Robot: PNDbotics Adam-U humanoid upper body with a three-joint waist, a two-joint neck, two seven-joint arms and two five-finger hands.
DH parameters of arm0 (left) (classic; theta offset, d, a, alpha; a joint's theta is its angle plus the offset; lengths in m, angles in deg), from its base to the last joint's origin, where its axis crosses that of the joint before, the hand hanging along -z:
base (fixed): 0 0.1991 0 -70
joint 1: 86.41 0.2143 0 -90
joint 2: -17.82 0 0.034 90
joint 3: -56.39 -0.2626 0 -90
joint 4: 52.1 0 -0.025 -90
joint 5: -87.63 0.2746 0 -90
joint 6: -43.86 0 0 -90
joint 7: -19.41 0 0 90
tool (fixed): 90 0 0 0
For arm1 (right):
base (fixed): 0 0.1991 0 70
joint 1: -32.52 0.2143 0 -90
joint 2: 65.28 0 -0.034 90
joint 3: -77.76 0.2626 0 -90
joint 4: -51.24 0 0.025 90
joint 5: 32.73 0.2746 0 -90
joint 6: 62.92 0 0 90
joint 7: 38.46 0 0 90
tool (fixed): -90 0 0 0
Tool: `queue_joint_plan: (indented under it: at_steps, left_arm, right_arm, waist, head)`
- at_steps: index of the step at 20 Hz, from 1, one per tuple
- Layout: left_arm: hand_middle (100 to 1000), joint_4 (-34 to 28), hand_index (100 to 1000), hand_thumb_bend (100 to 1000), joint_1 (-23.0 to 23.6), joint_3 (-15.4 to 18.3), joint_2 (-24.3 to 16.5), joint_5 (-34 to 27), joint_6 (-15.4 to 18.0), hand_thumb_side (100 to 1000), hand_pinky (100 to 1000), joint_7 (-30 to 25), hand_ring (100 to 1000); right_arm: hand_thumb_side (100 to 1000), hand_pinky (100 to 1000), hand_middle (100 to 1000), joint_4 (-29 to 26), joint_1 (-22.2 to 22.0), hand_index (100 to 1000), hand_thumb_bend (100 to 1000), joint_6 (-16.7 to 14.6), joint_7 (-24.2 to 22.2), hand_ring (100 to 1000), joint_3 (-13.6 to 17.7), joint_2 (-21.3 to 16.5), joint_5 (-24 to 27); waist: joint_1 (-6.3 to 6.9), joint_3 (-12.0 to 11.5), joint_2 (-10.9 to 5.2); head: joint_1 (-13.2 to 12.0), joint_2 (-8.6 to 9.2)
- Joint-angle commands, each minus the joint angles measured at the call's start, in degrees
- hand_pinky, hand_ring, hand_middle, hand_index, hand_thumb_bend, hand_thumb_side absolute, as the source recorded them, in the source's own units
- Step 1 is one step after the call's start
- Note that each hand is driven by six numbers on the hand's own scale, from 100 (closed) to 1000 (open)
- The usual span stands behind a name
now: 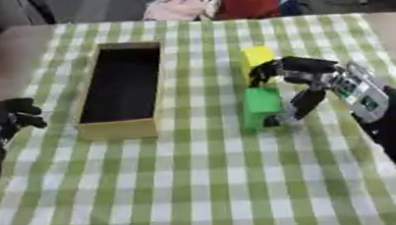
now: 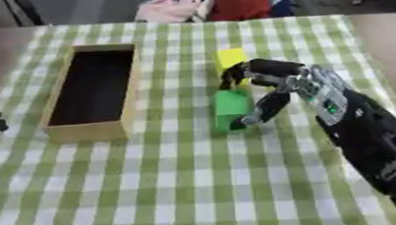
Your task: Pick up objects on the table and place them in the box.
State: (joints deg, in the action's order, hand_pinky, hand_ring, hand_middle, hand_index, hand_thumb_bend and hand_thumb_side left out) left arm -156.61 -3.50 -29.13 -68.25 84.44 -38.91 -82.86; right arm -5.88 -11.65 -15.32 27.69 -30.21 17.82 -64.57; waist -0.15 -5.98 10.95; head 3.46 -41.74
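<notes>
On the surface [image 1: 206,183], which is covered with a green and white checked cloth, there are two blocks and one box. The green block [image 1: 261,108] lies right of the middle, and it is about as wide as it is deep. The yellow block [image 1: 256,57] stands just behind it, towards the far edge; the two look very close or touching, but I cannot tell which.

The right robot hand [image 2: 277,82] comes in from the right side. Its fingers are curled around the green block: the fingers [image 2: 238,75] reach over the far end, between the two blocks, and the thumb [image 2: 266,108] is at the front face near the right edge. The block rests on the cloth.

The box [image 1: 121,129] is one long open box with yellowish walls and a dark inside. It lies left of the blocks, well apart, and its long axis runs from near to far.

The left robot hand [image 1: 8,116] shows at the left edge, with curled fingers that hold nothing
</notes>
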Motion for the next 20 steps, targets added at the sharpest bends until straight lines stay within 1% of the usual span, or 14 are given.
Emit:
queue_joint_plan:
  at_steps: [1,3,4,5,6,8,11,13,15,18,20]
  left_arm:
    - [602,-0.8,754,100,-0.4,0.1,-0.5,-0.2,0.0,859,765,-0.1,588]
    - [602,-0.8,754,100,-0.4,0.1,-0.5,-0.2,0.0,860,765,-0.1,588]
    - [602,-0.8,754,100,-0.4,0.1,-0.5,-0.2,0.0,860,765,-0.1,588]
    - [602,-0.8,754,100,-0.4,0.1,-0.5,-0.2,0.0,860,765,-0.1,588]
    - [602,-0.8,755,100,-0.4,0.1,-0.5,-0.2,0.0,861,765,-0.1,588]
    - [602,-0.8,755,100,-0.3,0.2,-0.5,-0.3,0.0,860,765,-0.1,589]
    - [601,-0.9,754,100,-0.3,0.2,-0.6,-0.3,0.0,859,765,0.0,588]
    - [601,-0.9,754,100,-0.3,0.2,-0.6,-0.3,0.0,860,764,-0.1,589]
    - [600,-1.0,753,100,-0.3,0.0,-0.7,-0.3,0.1,858,764,-0.3,588]
    - [597,-1.1,749,100,-0.2,-0.4,-0.8,-0.4,0.2,860,763,-1.1,585]
    - [595,-0.9,741,100,-0.2,-0.8,-0.8,-0.3,0.4,861,762,-1.9,584]
  right_arm:
    - [388,655,443,0.0,1.0,576,425,-4.9,-1.6,779,0.7,-0.7,-2.2]
    - [336,642,405,-0.1,1.0,540,403,-5.0,0.2,753,0.7,-0.7,-3.3]
    - [294,626,373,-0.1,1.0,511,388,-5.0,1.1,726,0.7,-0.7,-3.8]
    - [286,623,369,-0.1,1.0,505,386,-5.0,2.0,720,0.7,-0.7,-4.4]
    - [247,610,349,-0.2,1.0,485,376,-5.1,2.8,700,0.7,-0.7,-4.9]
    - [209,596,329,-0.4,1.0,467,354,-5.1,4.7,682,0.7,-0.8,-5.7]
    - [183,593,326,-2.0,1.2,463,338,-5.2,6.9,679,0.2,-1.4,-5.6]
    - [158,592,323,-4.5,1.5,460,337,-5.2,7.5,673,-0.5,-2.2,-4.4]
    - [125,591,320,-7.6,1.9,458,320,-4.8,7.5,672,-1.3,-3.1,-1.9]
    - [100,591,321,-11.7,3.0,459,315,-3.5,6.1,669,-2.0,-4.1,2.8]
    - [100,591,321,-13.5,4.2,459,314,-2.4,4.8,667,-2.0,-4.6,5.8]
  waist:
    - [0.15,0.0,-0.82]
    - [0.19,-0.1,-0.86]
    - [0.20,-0.1,-0.88]
    - [0.22,-0.1,-0.89]
    - [0.22,-0.1,-0.90]
    - [0.23,-0.1,-0.93]
    - [0.12,-0.2,-1.04]
    - [-0.03,-0.3,-1.15]
    - [-0.23,-0.5,-1.33]
    - [-0.51,-1.0,-1.60]
    - [-0.74,-1.5,-1.69]
  head:
    - [0.1,0.16]
    - [0.1,0.15]
    - [0.1,0.13]
    - [0.1,0.12]
    - [0.1,0.12]
    - [0.2,0.10]
    - [0.1,0.07]
    - [0.1,0.02]
    - [0.2,-0.11]
    - [0.5,-0.21]
    - [1.0,-0.16]
